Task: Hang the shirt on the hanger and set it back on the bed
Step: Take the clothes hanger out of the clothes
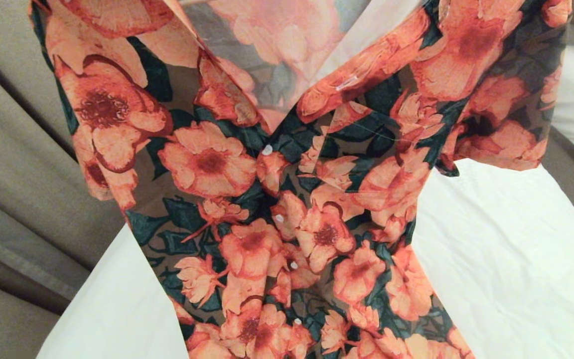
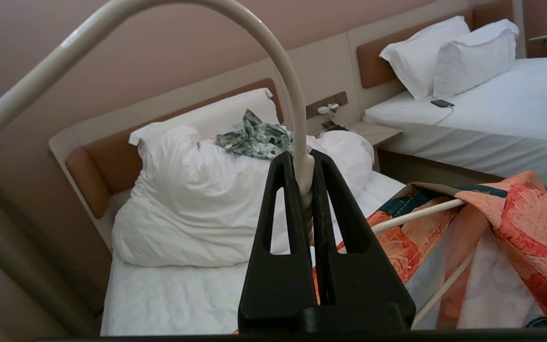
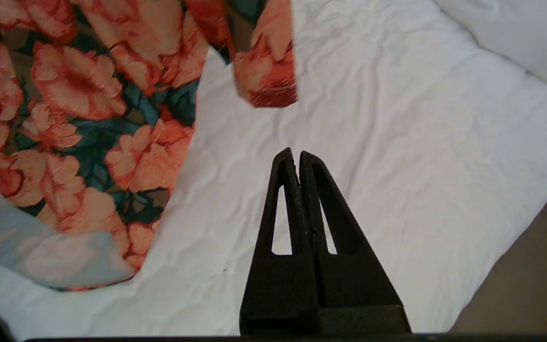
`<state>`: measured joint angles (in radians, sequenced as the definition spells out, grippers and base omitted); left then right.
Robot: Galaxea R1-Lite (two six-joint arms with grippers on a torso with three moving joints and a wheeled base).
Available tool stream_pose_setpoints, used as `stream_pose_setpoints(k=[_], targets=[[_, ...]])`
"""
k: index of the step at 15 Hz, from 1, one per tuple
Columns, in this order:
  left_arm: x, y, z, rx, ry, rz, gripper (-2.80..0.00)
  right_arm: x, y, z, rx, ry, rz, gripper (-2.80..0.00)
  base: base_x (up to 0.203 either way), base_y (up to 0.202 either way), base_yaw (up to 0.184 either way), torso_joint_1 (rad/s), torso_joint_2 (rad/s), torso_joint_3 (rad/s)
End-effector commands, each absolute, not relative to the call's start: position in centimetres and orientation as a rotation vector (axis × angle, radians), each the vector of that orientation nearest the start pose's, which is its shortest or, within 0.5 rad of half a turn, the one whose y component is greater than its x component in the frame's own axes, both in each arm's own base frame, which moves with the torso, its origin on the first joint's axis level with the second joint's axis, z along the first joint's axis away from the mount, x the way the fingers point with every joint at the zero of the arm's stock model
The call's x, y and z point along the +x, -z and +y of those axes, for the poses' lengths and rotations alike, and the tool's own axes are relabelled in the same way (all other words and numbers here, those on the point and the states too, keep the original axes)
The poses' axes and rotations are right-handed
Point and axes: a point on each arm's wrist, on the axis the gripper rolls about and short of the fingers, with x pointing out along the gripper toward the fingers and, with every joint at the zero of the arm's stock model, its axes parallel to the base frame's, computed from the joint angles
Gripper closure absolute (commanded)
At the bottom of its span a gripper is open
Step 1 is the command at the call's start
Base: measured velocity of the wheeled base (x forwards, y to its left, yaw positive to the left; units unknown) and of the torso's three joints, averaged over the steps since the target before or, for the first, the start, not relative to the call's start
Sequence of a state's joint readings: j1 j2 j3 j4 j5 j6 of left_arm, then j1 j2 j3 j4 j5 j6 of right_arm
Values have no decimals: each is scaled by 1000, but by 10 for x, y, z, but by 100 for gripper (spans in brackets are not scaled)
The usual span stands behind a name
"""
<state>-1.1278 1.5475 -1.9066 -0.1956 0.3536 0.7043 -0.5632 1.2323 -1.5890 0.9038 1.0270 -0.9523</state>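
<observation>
Two fingers [image 2: 285, 190] of left gripper [image 2: 303, 164] clamp hanger [image 2: 297, 109]; right gripper [image 3: 297, 159] pressed together, empty.

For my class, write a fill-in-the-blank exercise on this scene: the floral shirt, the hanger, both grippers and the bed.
1. The left gripper is shut on the neck of the ____.
2. The shirt hangs on the hanger, held up above the ____.
3. The right gripper is shut and holds ____.
4. On the bunched duvet lies a green-and-white ____.

Missing words: hanger; bed; nothing; garment
</observation>
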Motion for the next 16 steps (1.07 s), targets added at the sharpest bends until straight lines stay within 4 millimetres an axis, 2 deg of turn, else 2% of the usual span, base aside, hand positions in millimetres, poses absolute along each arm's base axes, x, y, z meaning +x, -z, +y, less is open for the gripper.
stream_pose_setpoints(k=[1, 7, 16], targets=[[102, -486, -190, 285, 542, -654, 0, 96, -363, -38, -535, -585, 130, 0, 0, 0, 0, 0, 0, 0], [104, -488, -191, 283, 511, -682, 0, 80, -358, -29, -551, -572, 125, 0, 0, 0, 0, 0, 0, 0], [107, -485, -198, 294, 515, -671, 0, 86, -358, -32, -548, -573, 128, 0, 0, 0, 0, 0, 0, 0]])
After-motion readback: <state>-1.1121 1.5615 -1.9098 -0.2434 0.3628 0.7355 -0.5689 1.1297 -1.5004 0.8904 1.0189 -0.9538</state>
